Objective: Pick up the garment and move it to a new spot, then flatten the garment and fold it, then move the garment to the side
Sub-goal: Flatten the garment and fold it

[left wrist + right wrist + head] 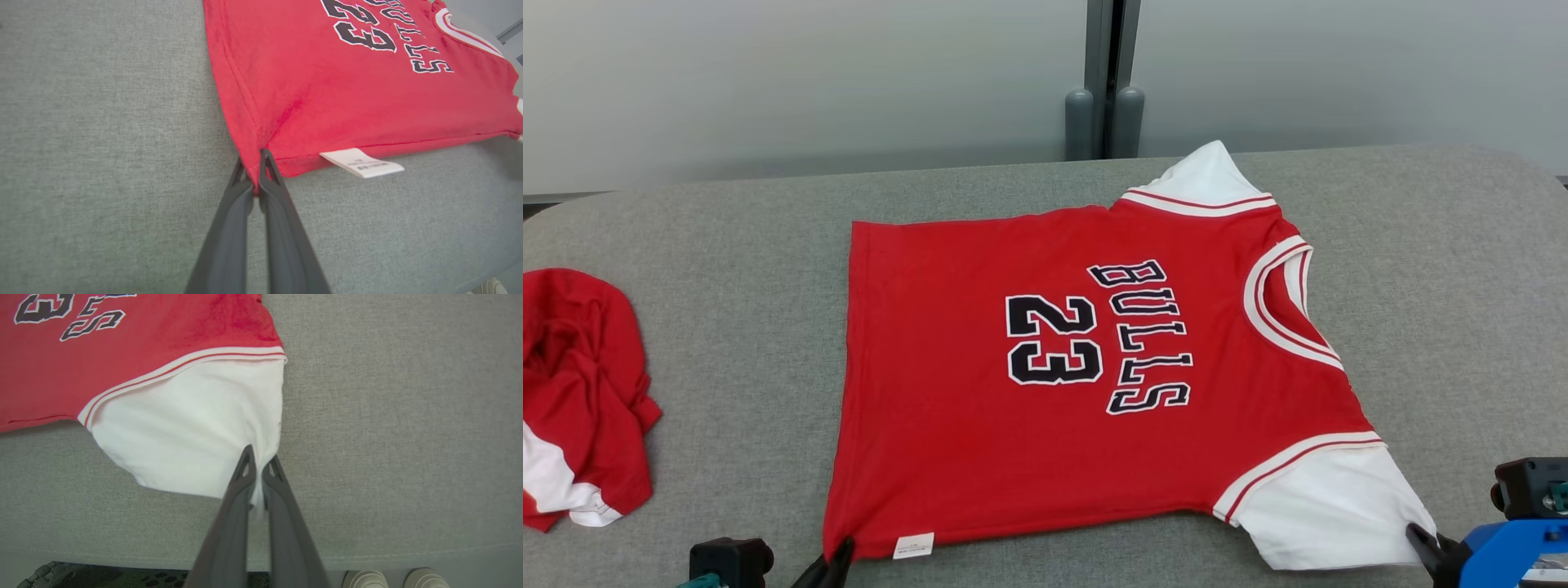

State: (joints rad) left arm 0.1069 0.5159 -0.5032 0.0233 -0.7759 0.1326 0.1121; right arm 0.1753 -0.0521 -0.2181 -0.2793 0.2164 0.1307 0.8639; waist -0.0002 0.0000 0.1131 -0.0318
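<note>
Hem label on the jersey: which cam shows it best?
Left wrist view: the label is large and sharp, sticking out under the jersey hem beside the left gripper. Head view has it as a tiny white patch. Right wrist view faces the white sleeve instead.

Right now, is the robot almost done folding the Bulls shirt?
Not yet. Done: the Bulls jersey lies spread flat, print up, on the grey table. In hand: the left gripper is shut on its hem corner by the label, and the right gripper on the near white sleeve. Left: no fold is made, and it isn't moved aside.
</note>
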